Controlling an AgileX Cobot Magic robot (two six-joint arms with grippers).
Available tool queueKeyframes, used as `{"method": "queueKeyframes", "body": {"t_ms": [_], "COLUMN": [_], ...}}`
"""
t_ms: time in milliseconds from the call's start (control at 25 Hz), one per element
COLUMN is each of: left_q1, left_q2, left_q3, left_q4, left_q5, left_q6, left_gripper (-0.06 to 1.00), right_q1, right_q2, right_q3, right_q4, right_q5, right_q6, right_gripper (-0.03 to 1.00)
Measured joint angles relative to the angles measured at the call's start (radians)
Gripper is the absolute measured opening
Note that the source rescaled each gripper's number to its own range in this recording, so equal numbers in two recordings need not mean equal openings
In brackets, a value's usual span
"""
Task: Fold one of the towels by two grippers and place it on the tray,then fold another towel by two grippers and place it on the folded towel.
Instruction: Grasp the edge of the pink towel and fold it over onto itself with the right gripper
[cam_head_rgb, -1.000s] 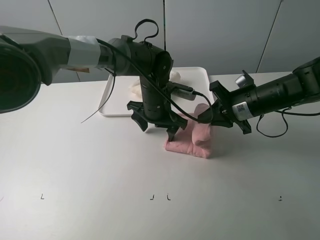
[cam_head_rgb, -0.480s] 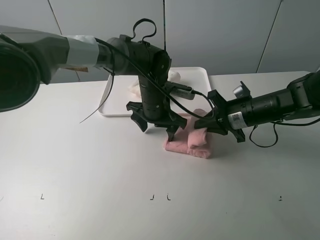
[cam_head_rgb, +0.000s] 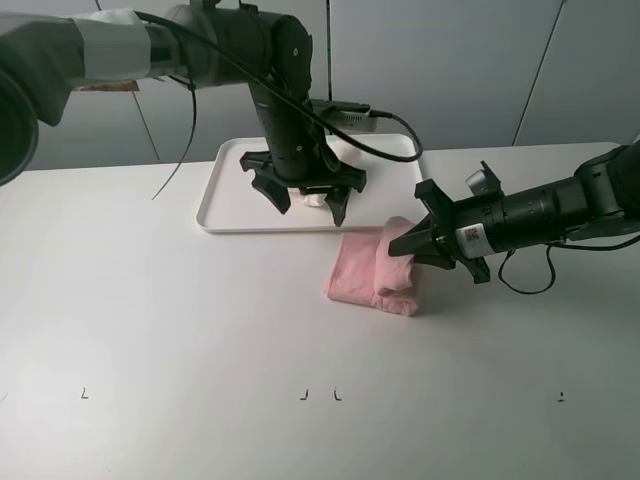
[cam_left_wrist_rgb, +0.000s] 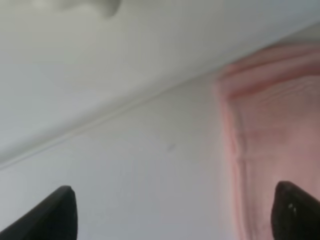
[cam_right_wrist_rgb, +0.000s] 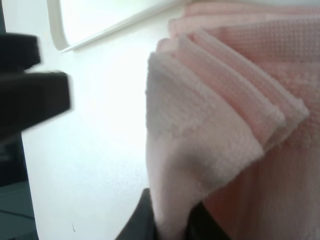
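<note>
Presently the pink towel (cam_head_rgb: 375, 275) lies folded on the white tabletop (cam_head_rgb: 150, 330), just off the tray's near right corner and toward the tabletop's centre-right. Its right end is lifted into a bunched ridge of several layers.

Right hand (cam_head_rgb: 408, 243): reaching in low from the right side, prongs closed tight on that raised corner of the pink towel. The right wrist view confirms it: the stacked pink folds (cam_right_wrist_rgb: 235, 100) run down into the dark jaw at the frame's lower edge, cloth pinched between the closed prongs.

Left hand (cam_head_rgb: 305, 192): spread wide, holding nothing. It hangs pointing down over the tray's (cam_head_rgb: 225, 200) near edge, clear of the pink towel. In the left wrist view its two dark fingertips (cam_left_wrist_rgb: 55, 212) stand far apart with bare tabletop between them, the pink towel (cam_left_wrist_rgb: 272, 130) off to one side and the tray rim (cam_left_wrist_rgb: 75, 132) crossing the frame.

Tray: at the far centre of the tabletop. A small patch of cream towel (cam_head_rgb: 316, 198) shows on it beneath the left hand; most of that towel is hidden by the arm, so its fold cannot be judged.
</note>
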Motion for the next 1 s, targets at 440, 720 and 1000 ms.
{"method": "queueKeyframes", "body": {"t_ms": [440, 720, 1000], "left_q1": [0.000, 0.007, 0.028], "left_q2": [0.000, 0.000, 0.000], "left_q3": [-0.059, -0.061, -0.061], "left_q4": [0.019, 0.047, 0.039], "left_q5": [0.051, 0.055, 0.069], "left_q6": [0.060, 0.071, 0.084], "left_gripper": [0.99, 0.99, 0.99], "right_q1": [0.089, 0.130, -0.007], "right_q2": [0.000, -0.005, -0.064], "right_q3": [-0.008, -0.042, -0.048], "right_q4": [0.103, 0.105, 0.068], "right_q5": [0.024, -0.017, -0.044], "right_q6": [-0.029, -0.048, -0.027], "right_gripper": [0.55, 0.63, 0.80]}}
